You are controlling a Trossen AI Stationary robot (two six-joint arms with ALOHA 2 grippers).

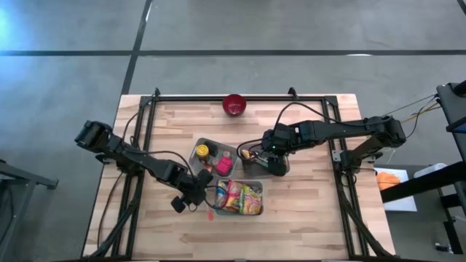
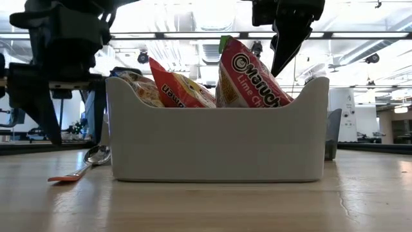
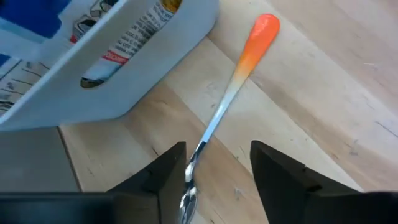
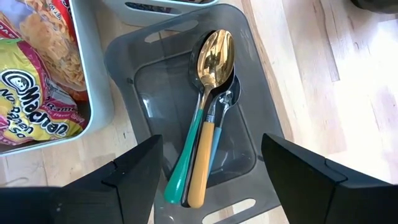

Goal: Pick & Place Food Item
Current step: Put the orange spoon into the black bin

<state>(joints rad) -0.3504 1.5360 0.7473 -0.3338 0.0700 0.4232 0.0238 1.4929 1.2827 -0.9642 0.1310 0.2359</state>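
Ramen packs (image 1: 239, 197) upright in the white bin (image 1: 256, 212) near the tabletop's (image 1: 306, 225) front middle — one red-and-green pack (image 2: 248, 74) leaning above the bin wall (image 2: 219, 138) in the low view, a red-and-yellow one (image 2: 177, 87) beside it. Just beside the bin's left end, an orange-handled spoon (image 3: 233, 87) flat on the wood, bowl toward the left pincer (image 3: 217, 171), handle tip (image 3: 266, 25) pointing away; seen in the low view too (image 2: 80, 171), apart from the bin wall.

Left pincer (image 1: 191, 198) low at that spoon, fingers (image 3: 280, 171) apart, one on each side of the stem near the bowl, not clamped on it.

Behind the ramen bin, a second white bin (image 1: 200, 161) with a yellow-lidded jar (image 1: 202, 151) and a pink item (image 1: 223, 166). To its right, a grey tray (image 4: 242, 146) with cutlery — a gold spoon (image 4: 211, 93) on a yellow handle, a teal-handled piece (image 4: 183, 168) and a dark one between, lying lengthwise and touching.

Right pincer (image 1: 277, 165) over that tray, fingers (image 4: 311, 177) wide apart, nothing between them (image 4: 214, 177).

Red bowl (image 1: 234, 105) at the far edge, well apart from the rest.
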